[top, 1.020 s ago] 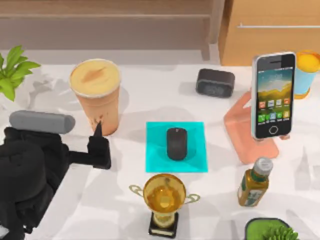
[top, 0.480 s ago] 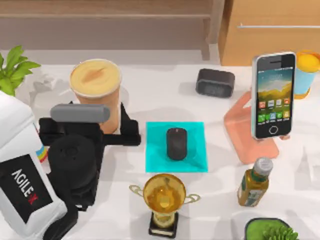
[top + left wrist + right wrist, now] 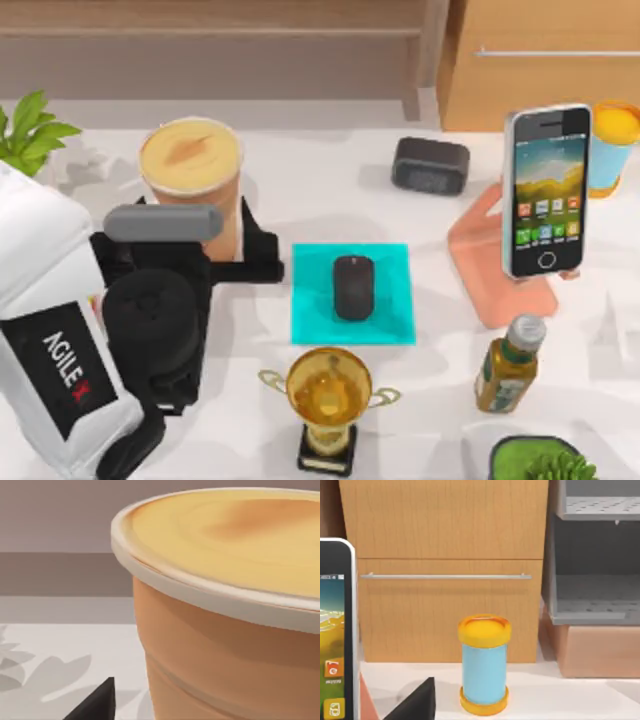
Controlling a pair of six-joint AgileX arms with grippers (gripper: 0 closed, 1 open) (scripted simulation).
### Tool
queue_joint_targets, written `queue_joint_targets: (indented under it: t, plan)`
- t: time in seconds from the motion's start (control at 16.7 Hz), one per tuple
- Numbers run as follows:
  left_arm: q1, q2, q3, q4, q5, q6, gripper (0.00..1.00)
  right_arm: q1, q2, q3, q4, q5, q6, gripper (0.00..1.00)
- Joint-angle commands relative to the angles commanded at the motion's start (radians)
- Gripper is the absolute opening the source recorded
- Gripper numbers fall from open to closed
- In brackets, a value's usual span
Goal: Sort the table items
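Our left gripper [image 3: 240, 262] sits at the foot of the tan-orange drink cup [image 3: 192, 180], fingers spread on either side of its lower wall, not yet closed on it. We judge this low, level approach suits a tall cup that could tip. The cup stands upright at the table's [image 3: 300, 190] far left. To its right, the black mouse [image 3: 353, 287] lies on a teal mat [image 3: 390, 325], already placed, we judge. Farther right, the smartphone [image 3: 546, 190] leans upright on a salmon stand [image 3: 478, 260]. Our right gripper [image 3: 412, 702] is released.
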Motion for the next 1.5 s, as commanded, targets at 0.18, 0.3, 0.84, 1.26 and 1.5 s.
queue_joint_targets:
  t: [0.18,0.3,0.84,1.26,1.5]
  plan:
    - [0.016,0.016,0.033,-0.014,0.018,0.003,1.0,0.0,0.0,0.0,0.0,0.0,0.0,1.0]
    - [0.038,0.036,0.075,-0.034,0.04,0.006,1.0,0.0,0.0,0.0,0.0,0.0,0.0,1.0]
    - [0.056,0.052,0.108,-0.049,0.058,0.008,0.77,0.0,0.0,0.0,0.0,0.0,0.0,1.0]
    - [0.056,0.052,0.108,-0.049,0.058,0.008,0.25,0.0,0.0,0.0,0.0,0.0,0.0,1.0]
    - [0.056,0.052,0.108,-0.049,0.058,0.008,0.0,0.0,0.0,0.0,0.0,0.0,0.0,1.0]
